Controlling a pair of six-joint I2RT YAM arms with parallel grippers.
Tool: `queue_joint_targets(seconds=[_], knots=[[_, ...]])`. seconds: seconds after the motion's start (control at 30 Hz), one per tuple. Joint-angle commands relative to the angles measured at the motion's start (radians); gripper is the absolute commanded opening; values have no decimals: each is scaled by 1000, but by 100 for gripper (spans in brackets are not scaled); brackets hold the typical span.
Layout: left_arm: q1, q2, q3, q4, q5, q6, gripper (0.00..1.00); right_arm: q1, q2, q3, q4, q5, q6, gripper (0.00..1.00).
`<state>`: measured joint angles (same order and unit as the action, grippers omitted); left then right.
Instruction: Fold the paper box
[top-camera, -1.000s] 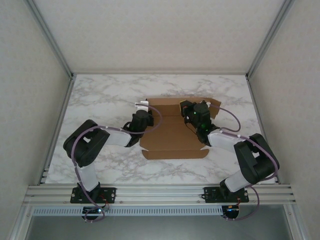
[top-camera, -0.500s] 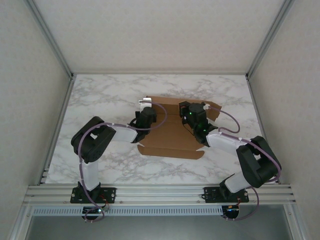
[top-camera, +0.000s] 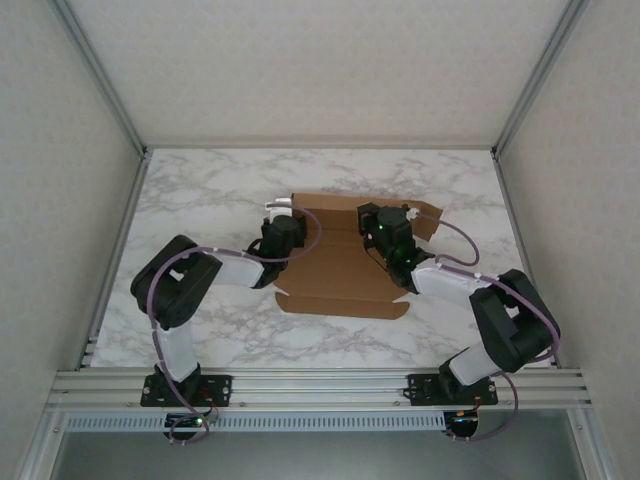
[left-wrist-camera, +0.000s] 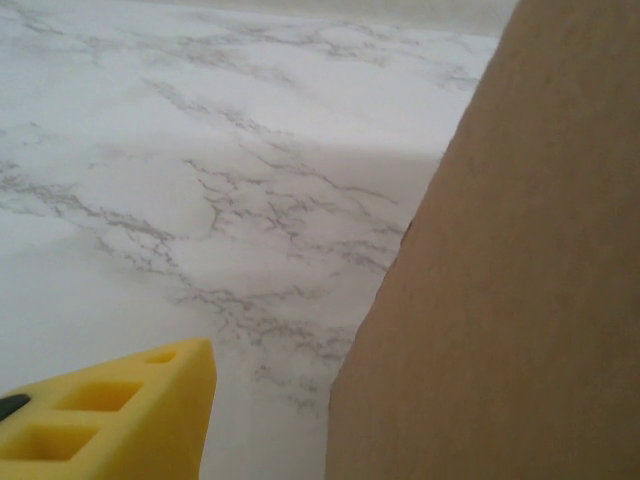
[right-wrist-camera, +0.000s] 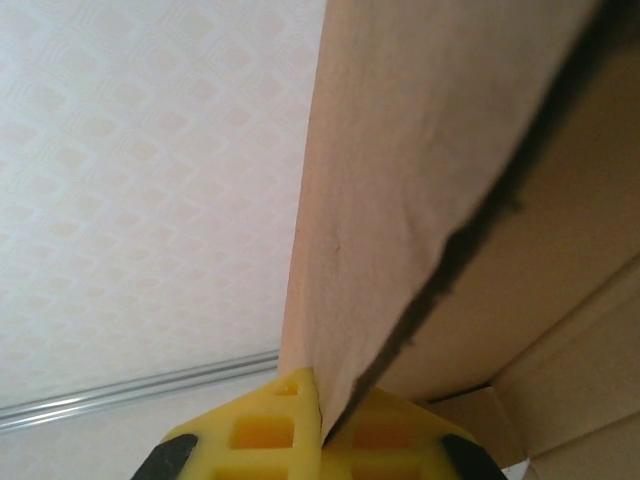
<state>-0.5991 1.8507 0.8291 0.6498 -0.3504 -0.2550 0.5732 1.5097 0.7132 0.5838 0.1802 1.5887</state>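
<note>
**Pinching the paper box**

It lies mid-table, toward the far edge. The right gripper is clamped on its raised flap. The left gripper sits beside its far left corner; how wide it stands I cannot tell.

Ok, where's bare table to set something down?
Widest bare marble table: left of the paper box, up to the left wall. Also the far strip behind the box, and the near strip before the front rail. Crowded: both box ends, at the left gripper and right gripper.
</note>
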Motion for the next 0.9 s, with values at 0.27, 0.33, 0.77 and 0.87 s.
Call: queue_joint_targets(seconds=[0.27, 0.33, 0.77, 0.87], knots=[[23, -285, -237, 99, 57, -3, 57, -39, 22, 1, -109, -53, -32, 1], [25, -303, -275, 130, 59, -13, 57, -39, 23, 9, -110, -60, -29, 1], [-35, -131, -144, 107, 66, -59, 52, -38, 4, 5, -114, -60, -17, 1], [-69, -79, -100, 86, -39, -58, 47, -39, 0, 6, -117, -61, -11, 1]])
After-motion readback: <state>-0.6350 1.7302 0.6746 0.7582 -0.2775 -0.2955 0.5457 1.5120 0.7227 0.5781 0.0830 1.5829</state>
